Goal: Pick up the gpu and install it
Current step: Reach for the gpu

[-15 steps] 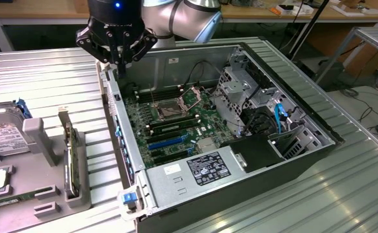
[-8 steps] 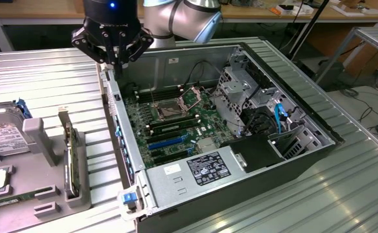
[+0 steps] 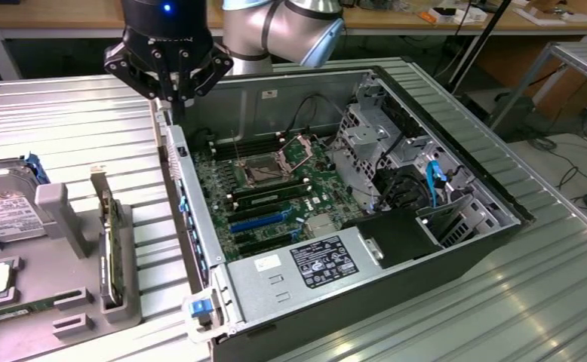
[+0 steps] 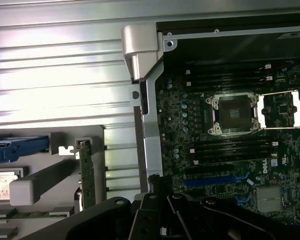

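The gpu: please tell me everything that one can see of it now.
The gpu is a thin green circuit card with a silver metal bracket at one end. It stands on its long edge, seen nearly edge-on, in a slot of the grey holder, to the exterior view's left of the open case. Only the holder touches it; the shut claw hangs apart, over the case's wall.

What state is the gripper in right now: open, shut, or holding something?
Gripper: shut, holding nothing; the gpu stands on edge, apart from it.
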### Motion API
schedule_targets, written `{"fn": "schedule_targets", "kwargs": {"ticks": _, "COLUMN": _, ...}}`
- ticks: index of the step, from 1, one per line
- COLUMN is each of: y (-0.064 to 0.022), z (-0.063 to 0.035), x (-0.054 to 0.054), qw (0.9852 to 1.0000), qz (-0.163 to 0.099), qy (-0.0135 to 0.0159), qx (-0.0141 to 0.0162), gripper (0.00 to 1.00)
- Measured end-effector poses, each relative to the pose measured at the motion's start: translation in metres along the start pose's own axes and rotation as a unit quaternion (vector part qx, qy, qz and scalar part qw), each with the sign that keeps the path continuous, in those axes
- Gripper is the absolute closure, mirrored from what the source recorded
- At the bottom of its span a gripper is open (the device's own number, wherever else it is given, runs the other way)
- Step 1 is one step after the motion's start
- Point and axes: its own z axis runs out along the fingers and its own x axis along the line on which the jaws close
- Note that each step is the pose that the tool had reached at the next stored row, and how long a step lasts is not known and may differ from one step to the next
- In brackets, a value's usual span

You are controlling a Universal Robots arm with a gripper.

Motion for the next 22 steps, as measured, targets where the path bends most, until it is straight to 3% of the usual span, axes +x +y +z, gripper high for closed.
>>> {"fn": "schedule_targets", "kwargs": {"ticks": 22, "y": -0.0015, "z": -0.0006, "x": 0.019, "qw": 1.0, "qz": 0.0, "qy": 0.0, "qx": 0.0, "gripper": 0.89}}
